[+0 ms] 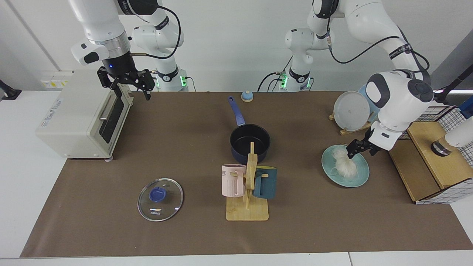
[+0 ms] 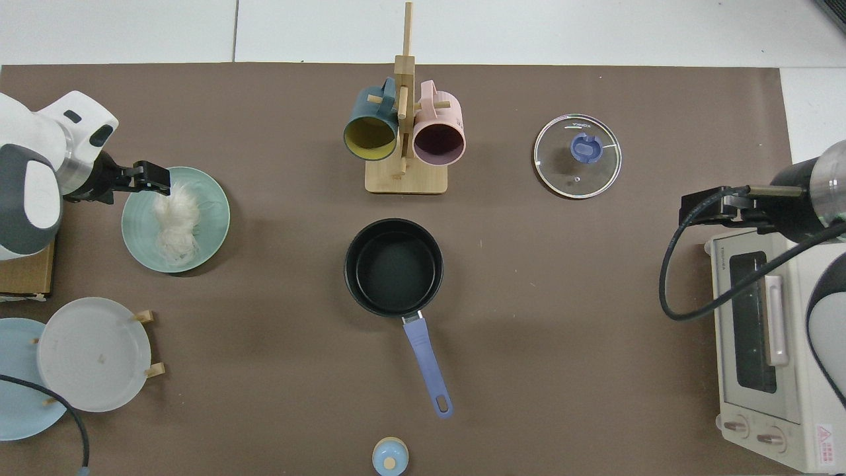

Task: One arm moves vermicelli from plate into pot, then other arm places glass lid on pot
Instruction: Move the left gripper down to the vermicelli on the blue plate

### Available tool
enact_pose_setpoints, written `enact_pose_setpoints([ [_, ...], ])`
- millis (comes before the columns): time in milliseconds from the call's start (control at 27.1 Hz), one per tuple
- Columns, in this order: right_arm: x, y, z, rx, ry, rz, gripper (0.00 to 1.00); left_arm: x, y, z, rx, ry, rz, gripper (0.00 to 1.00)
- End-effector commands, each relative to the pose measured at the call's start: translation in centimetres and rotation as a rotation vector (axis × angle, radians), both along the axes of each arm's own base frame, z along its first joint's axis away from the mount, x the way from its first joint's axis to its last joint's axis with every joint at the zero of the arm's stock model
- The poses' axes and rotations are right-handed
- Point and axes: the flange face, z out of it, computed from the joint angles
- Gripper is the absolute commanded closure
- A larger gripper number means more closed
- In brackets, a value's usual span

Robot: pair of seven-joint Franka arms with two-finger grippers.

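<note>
Vermicelli (image 1: 344,163) sits on the teal plate (image 1: 360,176), a loose white tangle of thin strands lying a little off the plate's centre, toward its 10 o'clock in the facing view. Nothing has been lifted yet.

My left gripper (image 1: 355,149) is still well above the plate's rim at about 1 o'clock from the noodles, fingertips just above the edge of the tangle. The jaws stand fully apart; they hold nothing that I can see. I judge this to be the approach for the pick: coming in from above lets the fingers straddle the fluffy clump.

Pot (image 1: 250,142) is empty, well apart from the plate at its 9 o'clock, handle pointing away toward the arm bases. A wooden mug rack (image 1: 249,192) stands in front of it.

Right gripper (image 1: 129,84) waits above the toaster oven (image 1: 81,114), jaws apart, empty. Glass lid (image 1: 160,199) lies flat on the mat, knob up, ready for that arm's later turn.
</note>
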Motion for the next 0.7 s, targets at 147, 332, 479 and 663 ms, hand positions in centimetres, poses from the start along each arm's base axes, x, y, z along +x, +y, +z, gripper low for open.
enact_pose_setpoints([
  [147,0.1,-0.4,0.1,0.027,-0.003,0.014,0.0,-0.7,-0.8,-6.1,-0.006,0.02,-0.003,0.0],
  [332,0.1,-0.4,0.1,0.027,-0.003,0.014,0.0,-1.9,-0.9,-8.9,-0.005,0.023,0.039,0.0],
  [479,0.1,-0.4,0.1,0.027,-0.003,0.014,0.0,-1.9,-1.6,-9.7,-0.004,-0.03,0.057,0.0],
  [663,0.1,-0.4,0.1,0.027,-0.003,0.014,0.0,-2.3,-1.5,-10.4,0.0,-0.015,0.025,0.0],
])
